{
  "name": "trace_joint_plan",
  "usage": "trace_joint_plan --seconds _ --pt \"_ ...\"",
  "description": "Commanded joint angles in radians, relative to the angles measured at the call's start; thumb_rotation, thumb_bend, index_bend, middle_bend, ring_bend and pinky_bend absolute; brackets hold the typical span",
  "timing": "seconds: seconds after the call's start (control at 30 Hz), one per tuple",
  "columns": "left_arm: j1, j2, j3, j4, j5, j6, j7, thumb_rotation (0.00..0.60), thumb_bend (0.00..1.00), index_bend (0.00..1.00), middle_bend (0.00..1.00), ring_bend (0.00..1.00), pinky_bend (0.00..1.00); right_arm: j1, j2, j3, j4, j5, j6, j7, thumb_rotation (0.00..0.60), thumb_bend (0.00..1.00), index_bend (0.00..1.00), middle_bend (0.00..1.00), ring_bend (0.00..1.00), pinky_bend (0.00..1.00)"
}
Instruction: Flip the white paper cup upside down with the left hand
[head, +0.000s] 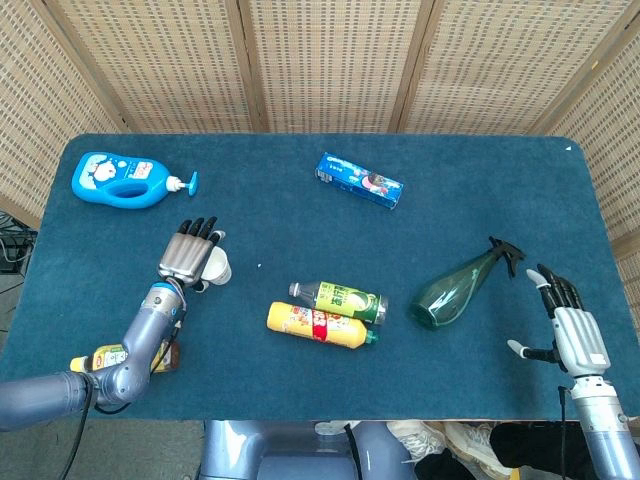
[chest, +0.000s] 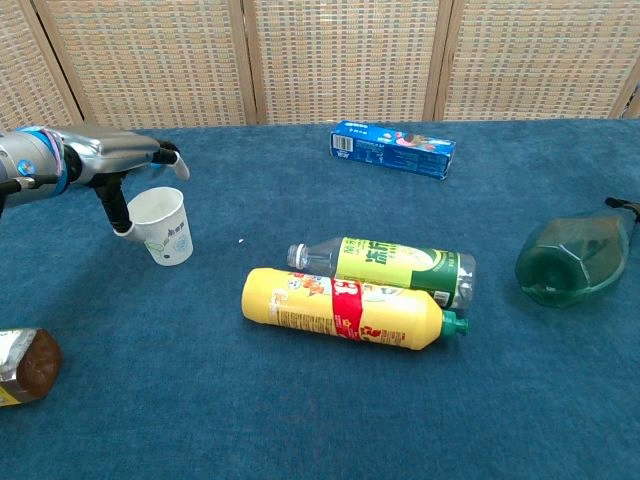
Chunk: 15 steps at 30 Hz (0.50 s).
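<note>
The white paper cup (chest: 163, 228) stands upright, mouth up, left of the table's middle. In the head view most of it shows past my left hand (head: 190, 254). That hand (chest: 118, 158) reaches in from the left with its fingers stretched past the cup's far side. Its thumb (chest: 120, 212) hangs down against the cup's left side. The fingers are not wrapped around the cup. My right hand (head: 574, 335) hovers near the front right table edge, fingers spread, holding nothing.
A green-labelled bottle (chest: 395, 269) and a yellow bottle (chest: 345, 309) lie side by side mid-table. A blue toothpaste box (chest: 392, 149) lies further back, a blue pump bottle (head: 118, 180) at back left, a green spray bottle (head: 460, 290) at right, a small bottle (chest: 25, 368) at front left.
</note>
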Motion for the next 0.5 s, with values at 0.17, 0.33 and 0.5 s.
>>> trace_joint_plan --seconds 0.17,0.33,0.5 --pt "-0.024 -0.021 0.016 0.015 -0.018 0.007 0.001 0.6 0.22 0.29 0.0 0.0 0.08 -0.001 0.004 0.003 0.0 0.002 0.001 0.01 0.6 0.11 0.0 0.0 0.0 0.0" --pt "-0.029 -0.032 0.031 0.029 -0.021 0.016 -0.011 0.6 0.23 0.4 0.01 0.0 0.1 -0.003 0.005 0.005 0.001 0.001 0.005 0.02 0.6 0.11 0.0 0.0 0.0 0.0" --pt "-0.017 -0.037 0.036 0.032 0.019 0.034 -0.052 0.6 0.24 0.42 0.03 0.02 0.1 -0.004 0.005 0.005 0.001 0.0 0.006 0.02 0.6 0.11 0.0 0.0 0.0 0.0"
